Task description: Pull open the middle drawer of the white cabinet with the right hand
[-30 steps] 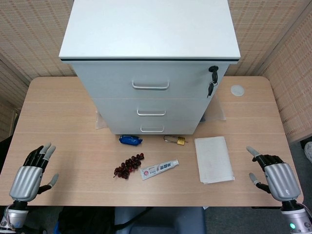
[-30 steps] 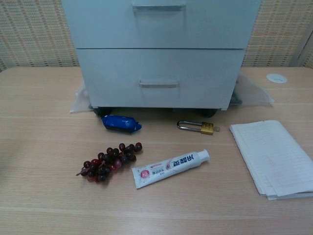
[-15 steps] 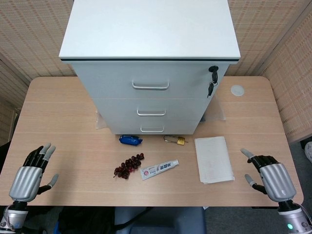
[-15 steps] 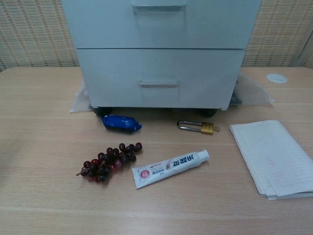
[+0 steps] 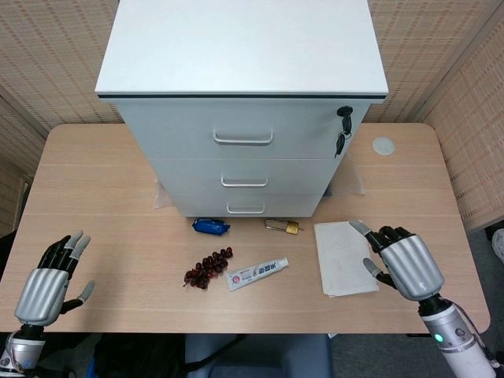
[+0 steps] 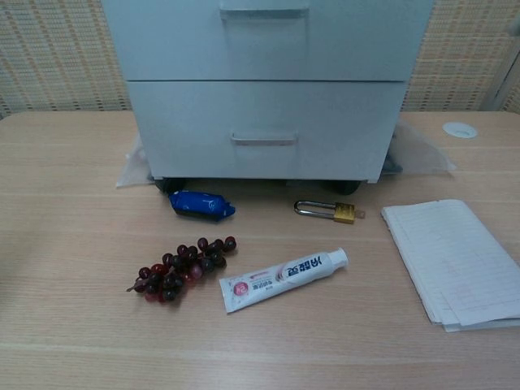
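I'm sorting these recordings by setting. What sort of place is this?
Probably an indoor test or office room: a white three-drawer filing cabinet stands on a light wooden table before woven beige wall panels, with loose props such as a brass padlock and a white toothpaste tube.

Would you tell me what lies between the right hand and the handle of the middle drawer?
In the head view, the white paper stack lies beside the right hand, with the brass padlock nearer the cabinet, below the middle drawer handle.
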